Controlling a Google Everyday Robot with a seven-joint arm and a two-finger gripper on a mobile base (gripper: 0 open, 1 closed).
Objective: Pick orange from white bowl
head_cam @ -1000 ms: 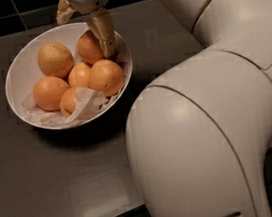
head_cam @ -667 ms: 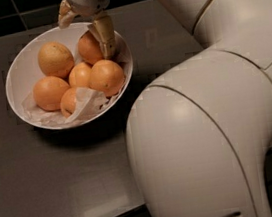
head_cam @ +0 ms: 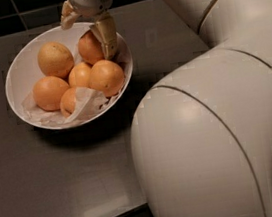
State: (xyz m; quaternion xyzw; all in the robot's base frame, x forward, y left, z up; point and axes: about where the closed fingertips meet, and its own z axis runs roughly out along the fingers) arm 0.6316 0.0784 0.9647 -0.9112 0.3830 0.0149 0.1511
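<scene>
Closest of all, the robot's big pale arm [head_cam: 211,140] fills the foreground, well below and to the right of the hand. Past it runs the dark desk [head_cam: 60,181], and there's no label, brand or writing to read anywhere on it.

Next comes the white bowl [head_cam: 15,77], directly beneath the hand, with crumpled paper [head_cam: 87,104] spilling over its near side. Four lighter oranges [head_cam: 105,77] crowd the bowl's near half below the hand, and a paler dimpled one [head_cam: 55,59] sits off to the hand's left.

And here's the target: the orange [head_cam: 89,49], deep reddish, sits at the far side of the bowl, right between the fingers. The hand [head_cam: 87,36] hangs over the far rim, spread wide. One finger [head_cam: 107,34] runs down against the fruit's right flank, and the other sits up by the rim, apparently clear of it.

So the reach looks done. The squeeze and the lift out of the bowl are what's left, and the orange is not yet gripped.
</scene>
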